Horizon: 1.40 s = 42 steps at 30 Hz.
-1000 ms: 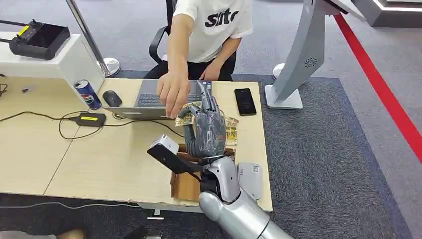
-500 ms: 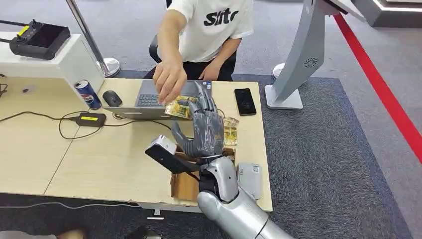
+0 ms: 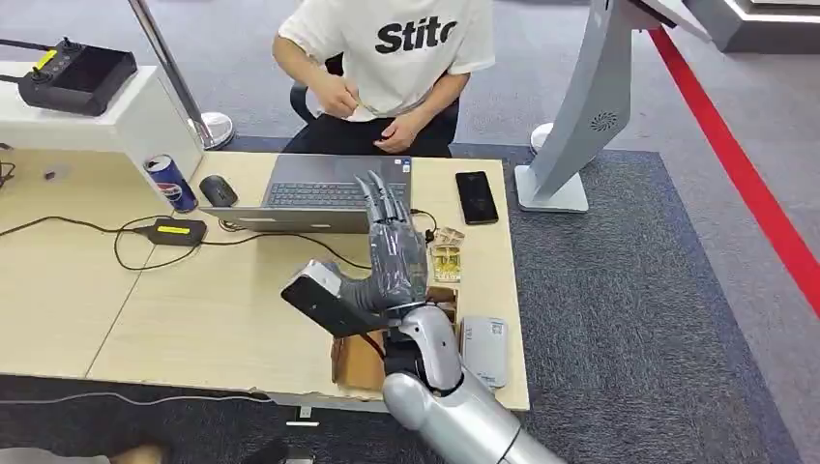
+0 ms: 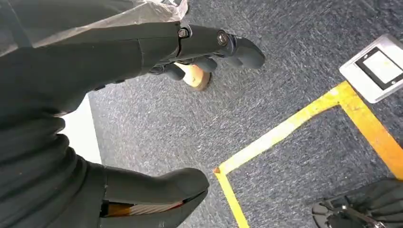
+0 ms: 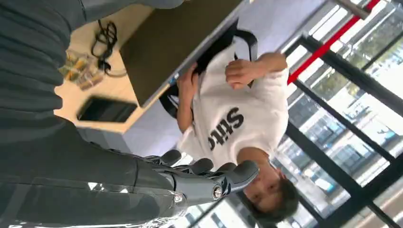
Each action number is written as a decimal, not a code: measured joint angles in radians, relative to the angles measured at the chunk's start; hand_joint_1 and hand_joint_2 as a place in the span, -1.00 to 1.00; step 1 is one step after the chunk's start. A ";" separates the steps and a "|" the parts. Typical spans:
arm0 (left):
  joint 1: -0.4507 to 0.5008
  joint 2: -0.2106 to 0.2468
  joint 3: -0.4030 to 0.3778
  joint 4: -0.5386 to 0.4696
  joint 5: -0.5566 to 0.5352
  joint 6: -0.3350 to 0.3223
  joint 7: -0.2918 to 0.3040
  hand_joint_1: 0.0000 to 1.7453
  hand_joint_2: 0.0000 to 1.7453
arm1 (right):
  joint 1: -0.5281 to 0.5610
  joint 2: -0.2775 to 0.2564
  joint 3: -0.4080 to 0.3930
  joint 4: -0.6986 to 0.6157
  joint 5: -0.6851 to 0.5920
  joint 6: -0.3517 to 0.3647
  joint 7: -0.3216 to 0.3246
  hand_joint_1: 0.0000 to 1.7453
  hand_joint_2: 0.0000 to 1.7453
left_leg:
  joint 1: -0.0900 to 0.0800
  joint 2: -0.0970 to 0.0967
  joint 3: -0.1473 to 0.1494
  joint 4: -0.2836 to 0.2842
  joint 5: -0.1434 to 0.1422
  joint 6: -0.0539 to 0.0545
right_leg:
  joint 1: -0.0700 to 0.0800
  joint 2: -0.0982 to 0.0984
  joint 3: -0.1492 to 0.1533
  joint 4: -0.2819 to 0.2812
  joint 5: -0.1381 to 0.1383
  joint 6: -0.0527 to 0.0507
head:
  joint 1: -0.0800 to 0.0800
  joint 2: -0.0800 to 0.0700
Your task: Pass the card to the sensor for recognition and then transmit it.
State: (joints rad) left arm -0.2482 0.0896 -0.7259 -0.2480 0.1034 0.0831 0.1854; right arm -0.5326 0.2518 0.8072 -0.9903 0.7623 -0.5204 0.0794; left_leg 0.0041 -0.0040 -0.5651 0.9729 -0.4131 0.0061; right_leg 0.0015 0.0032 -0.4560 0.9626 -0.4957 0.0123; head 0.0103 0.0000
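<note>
My right hand [image 3: 395, 259] is raised over the desk [image 3: 193, 309] with its fingers stretched up and apart, holding nothing; the right wrist view shows the same spread fingers [image 5: 209, 183]. Just to its left is the black wrist camera with a white end [image 3: 321, 295]. A few golden cards [image 3: 447, 259] lie on the desk beside the hand. The seated person's hand [image 3: 338, 97] is drawn back to the chest; it is too small to tell if a card is in it. My left hand [image 4: 142, 52] hangs over the carpet, fingers apart and empty.
An open laptop [image 3: 329, 188], a black phone [image 3: 476, 196], a mouse [image 3: 218, 189], a cola can [image 3: 170, 182] and a cabled adapter [image 3: 174, 232] lie on the desk. A white device [image 3: 485, 348] and a brown tray [image 3: 360, 365] sit near the front edge. A grey kiosk post [image 3: 580, 116] stands to the right.
The person lifted the golden card out of my right hand's fingers and pulled that hand back to the chest. My right hand stays raised, now empty.
</note>
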 joint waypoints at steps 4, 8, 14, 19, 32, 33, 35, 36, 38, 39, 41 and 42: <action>0.004 0.002 0.001 0.000 0.000 0.002 -0.005 -1.00 1.00 | 0.018 -0.010 0.000 -0.033 -0.121 0.056 -0.017 -1.00 1.00 | 0.000 0.000 0.000 0.000 0.000 0.000 | 0.000 0.000 0.000 0.000 0.000 0.000 | 0.000 0.000; 0.009 0.006 0.004 0.000 0.002 0.005 -0.011 -1.00 1.00 | 0.044 -0.033 0.000 -0.085 -0.217 0.103 -0.011 -1.00 1.00 | 0.000 0.000 0.000 0.000 0.000 0.000 | 0.000 0.000 0.000 0.000 0.000 0.000 | 0.000 0.000; 0.014 0.011 0.009 0.000 0.002 0.007 -0.016 -1.00 1.00 | 0.059 -0.063 0.000 -0.139 -0.247 0.112 -0.011 -1.00 1.00 | 0.000 0.000 0.000 0.000 0.000 0.000 | 0.000 0.000 0.000 0.000 0.000 0.000 | 0.000 0.000; 0.024 0.015 0.026 0.000 0.008 0.014 -0.024 -1.00 1.00 | 0.097 -0.104 -0.003 -0.207 -0.405 0.137 -0.011 -1.00 -1.00 | 0.000 0.000 0.000 0.000 0.000 0.000 | 0.000 0.000 0.000 0.000 0.000 0.000 | 0.000 0.000; 0.048 0.024 0.054 0.000 0.022 0.031 -0.040 -1.00 1.00 | 0.185 -0.199 -0.045 -0.396 -0.543 0.078 -0.069 -1.00 1.00 | 0.000 0.000 0.000 0.000 0.000 0.000 | 0.000 0.000 0.000 0.000 0.000 0.000 | 0.000 0.000; 0.048 0.024 0.055 0.000 0.021 0.031 -0.040 -1.00 1.00 | 0.188 -0.201 -0.047 -0.400 -0.543 0.073 -0.079 -1.00 1.00 | 0.000 0.000 0.000 0.000 0.000 0.000 | 0.000 0.000 0.000 0.000 0.000 0.000 | 0.000 0.000; 0.050 0.024 0.056 0.000 0.021 0.031 -0.040 -1.00 1.00 | 0.193 -0.206 -0.052 -0.411 -0.545 0.067 -0.092 -1.00 1.00 | 0.000 0.000 0.000 0.000 0.000 0.000 | 0.000 0.000 0.000 0.000 0.000 0.000 | 0.000 0.000; 0.050 0.024 0.058 0.000 0.021 0.032 -0.040 -1.00 1.00 | 0.194 -0.208 -0.052 -0.412 -0.545 0.067 -0.092 -1.00 1.00 | 0.000 0.000 0.000 0.000 0.000 0.000 | 0.000 0.000 0.000 0.000 0.000 0.000 | 0.000 0.000; 0.051 0.024 0.061 0.000 0.021 0.032 -0.040 -1.00 1.00 | 0.195 -0.211 -0.053 -0.420 -0.545 0.068 -0.092 -1.00 1.00 | 0.000 0.000 0.000 0.000 0.000 0.000 | 0.000 0.000 0.000 0.000 0.000 0.000 | 0.000 0.000; 0.052 0.024 0.062 0.000 0.021 0.032 -0.040 -1.00 1.00 | 0.196 -0.213 -0.053 -0.423 -0.545 0.068 -0.092 -1.00 1.00 | 0.000 0.000 0.000 0.000 0.000 0.000 | 0.000 0.000 0.000 0.000 0.000 0.000 | 0.000 0.000; 0.054 0.024 0.066 0.000 0.021 0.032 -0.040 -1.00 1.00 | 0.198 -0.217 -0.055 -0.431 -0.540 0.069 -0.086 -1.00 1.00 | 0.000 0.000 0.000 0.000 0.000 0.000 | 0.000 0.000 0.000 0.000 0.000 0.000 | 0.000 0.000; 0.054 0.024 0.069 0.000 0.021 0.032 -0.040 -1.00 1.00 | 0.199 -0.219 -0.055 -0.434 -0.534 0.068 -0.082 -1.00 1.00 | 0.000 0.000 0.000 0.000 0.000 0.000 | 0.000 0.000 0.000 0.000 0.000 0.000 | 0.000 0.000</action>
State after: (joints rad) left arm -0.1937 0.1137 -0.6569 -0.2476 0.1244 0.1152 0.1457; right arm -0.3331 0.0328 0.7523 -1.4240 0.2285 -0.4521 -0.0027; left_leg 0.0040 -0.0039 -0.5651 0.9729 -0.4132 0.0061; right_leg 0.0012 0.0033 -0.4563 0.9622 -0.4957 0.0123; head 0.0103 0.0000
